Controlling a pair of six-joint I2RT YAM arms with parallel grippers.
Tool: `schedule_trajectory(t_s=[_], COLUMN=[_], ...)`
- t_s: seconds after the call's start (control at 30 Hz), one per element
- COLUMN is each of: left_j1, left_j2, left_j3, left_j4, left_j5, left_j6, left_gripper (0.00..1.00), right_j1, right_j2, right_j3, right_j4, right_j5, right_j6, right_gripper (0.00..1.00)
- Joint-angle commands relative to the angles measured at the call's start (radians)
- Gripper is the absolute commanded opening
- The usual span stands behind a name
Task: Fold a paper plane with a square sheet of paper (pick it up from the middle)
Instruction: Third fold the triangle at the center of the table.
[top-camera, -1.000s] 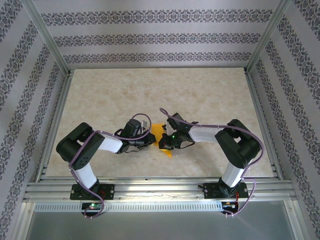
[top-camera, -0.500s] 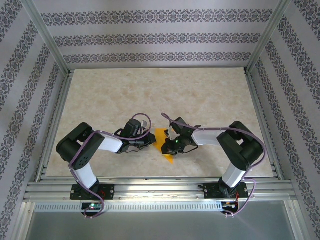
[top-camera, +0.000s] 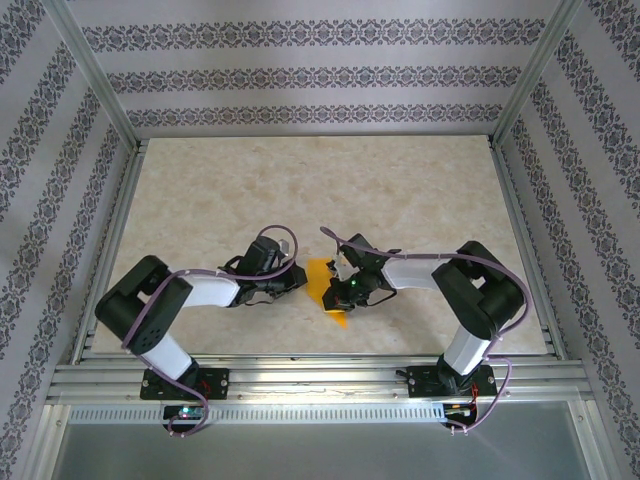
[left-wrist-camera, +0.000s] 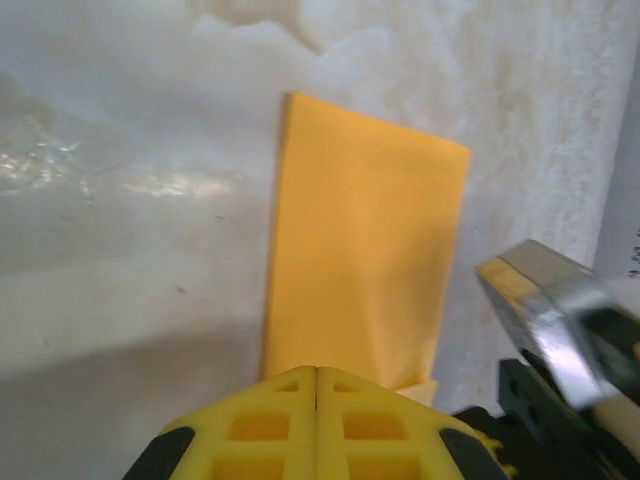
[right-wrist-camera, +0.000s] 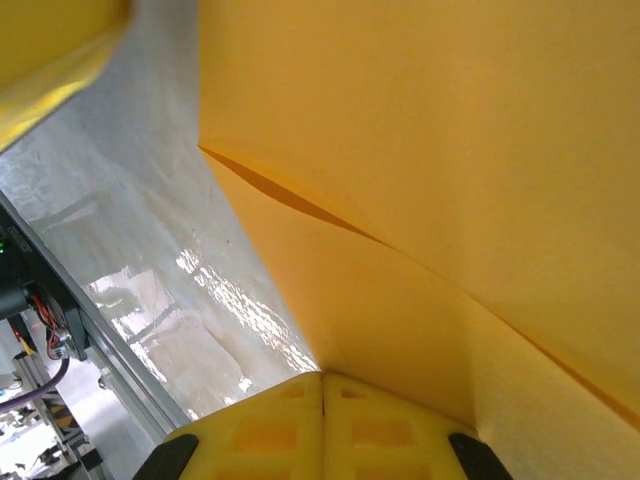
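Left arm (top-camera: 205, 290) and right arm (top-camera: 412, 272) share black joints, white shells, purple cables (top-camera: 345, 238), yellow gridded pincer pads (left-wrist-camera: 262, 425).

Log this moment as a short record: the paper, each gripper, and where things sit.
paper: orange paper, partly folded, on the table
left gripper: fingers shut, tips over the paper's end
right gripper: fingers shut against the paper, creases visible
placement: paper between the two grippers, near the table's front
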Motion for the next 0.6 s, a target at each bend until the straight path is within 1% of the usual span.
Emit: schedule_trajectory(t_s=[0.0,0.03,0.13,0.3,0.37,0.5,0.57], left_j1=[-0.035,-0.047,-0.075,-0.128,-0.135,-0.136,-0.136], left_j2=[-0.04,-0.046,-0.034,0.033,0.047,0.078,0.101], left_j3=[0.038,0.052,0.073,0.092,0.101,0.084,0.102], left_j4=[-0.135,-0.172,-0.212,-0.179,-0.19,-0.164,-0.241], left_j5=[0.007,0.001,-0.005,0.002,-0.013,-0.042,-0.08], left_j6=[0.059,0.063,0.045,0.016,0.011,0.001,0.002], left_gripper=[0.06,0.05,0.05,0.03,0.03,0.03,0.01], right_j1=[-0.008,-0.008,-0.011,-0.011,-0.011,-0.011,-0.011], right_j2=[0.017,0.013,0.004,0.009,0.007,-0.009,-0.013], right_j3=[0.026,0.024,0.015,0.006,0.003,-0.014,-0.019], right_j4=[-0.052,-0.052,-0.042,-0.038,-0.04,-0.026,-0.027], right_j5=[0.017,0.021,0.019,0.013,0.014,0.017,0.011], right_j6=[-0.031,-0.027,-0.022,-0.02,-0.022,-0.016,-0.017], right_gripper=[0.05,0.05,0.05,0.05,0.05,0.05,0.05])
